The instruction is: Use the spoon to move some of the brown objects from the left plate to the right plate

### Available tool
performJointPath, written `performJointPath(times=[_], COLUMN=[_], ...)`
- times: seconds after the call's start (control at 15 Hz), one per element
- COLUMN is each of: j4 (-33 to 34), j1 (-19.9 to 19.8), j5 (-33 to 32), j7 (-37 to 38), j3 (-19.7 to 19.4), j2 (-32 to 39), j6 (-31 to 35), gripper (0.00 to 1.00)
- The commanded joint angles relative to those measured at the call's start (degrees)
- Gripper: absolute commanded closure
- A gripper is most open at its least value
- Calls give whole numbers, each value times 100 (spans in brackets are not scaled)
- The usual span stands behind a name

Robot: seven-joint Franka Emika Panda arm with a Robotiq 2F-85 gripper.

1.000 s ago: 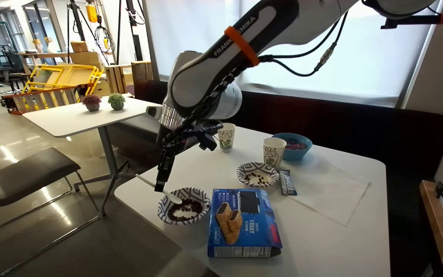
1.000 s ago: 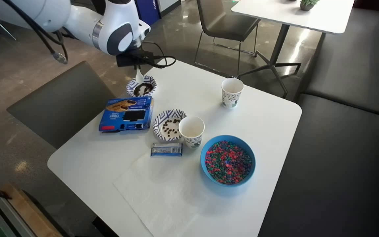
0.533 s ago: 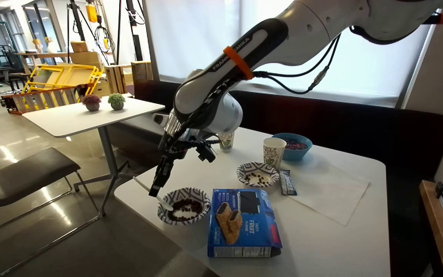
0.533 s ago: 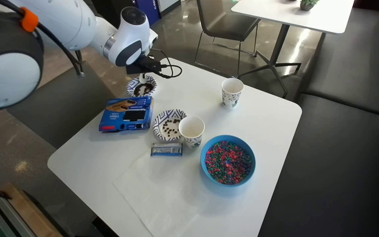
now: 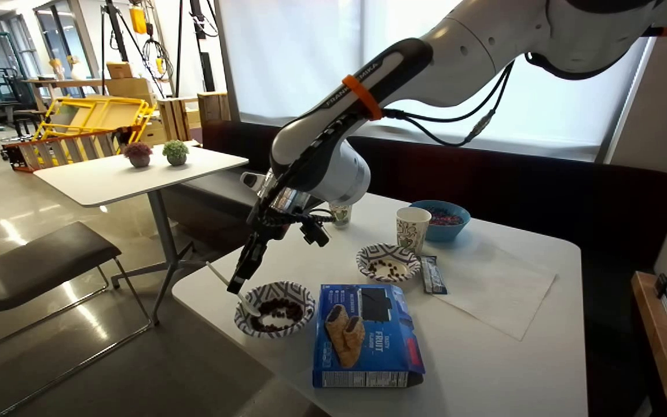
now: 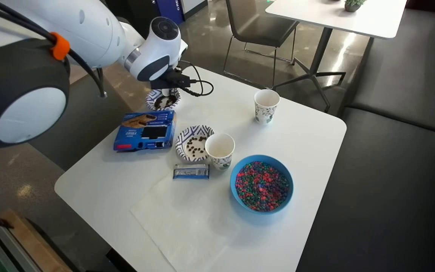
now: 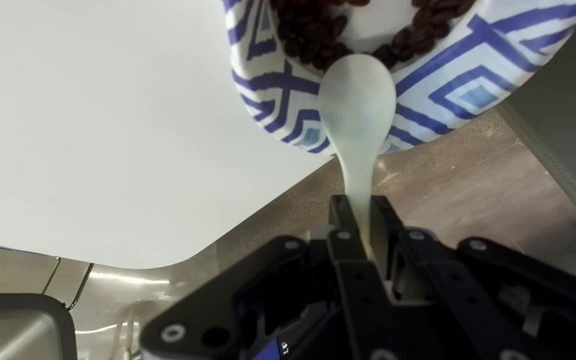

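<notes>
My gripper point(image 5: 235, 286) is shut on the handle of a white spoon point(image 5: 249, 305). In the wrist view the gripper point(image 7: 359, 202) has the spoon point(image 7: 358, 95) between its fingertips, bowl pointing away. The spoon tilts down into the left plate point(image 5: 280, 288), also seen in the wrist view point(image 7: 460, 92). Its bowl lies over the inner rim, its tip at the edge of the brown objects point(image 7: 313, 35). I see no bits on the spoon. The brown objects point(image 5: 291, 311) form a ring around the plate's bare centre. The right plate point(image 5: 371, 253) holds scattered brown bits.
A blue box point(image 5: 368, 336) stands close beside the left plate. A paper cup point(image 6: 220, 149) and a blue wrapped bar point(image 6: 191, 172) stand by the right plate. A second cup point(image 6: 266, 105) and a blue bowl point(image 6: 290, 189) of coloured bits are farther off. The left plate is near the table edge.
My gripper has come lower and tilted. The spoon's bowl has moved from above the brown objects down to the plate's near rim. The left plate has shifted slightly.
</notes>
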Motion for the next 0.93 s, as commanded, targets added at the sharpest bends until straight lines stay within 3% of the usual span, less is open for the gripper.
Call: performJointPath(times=[0.0, 0.87], j4=[-111, -354], j1=[-250, -356], j5=[130, 74], j7=[-289, -294], j3=[233, 139], j2=[124, -35], j6=[164, 22], gripper=[97, 97])
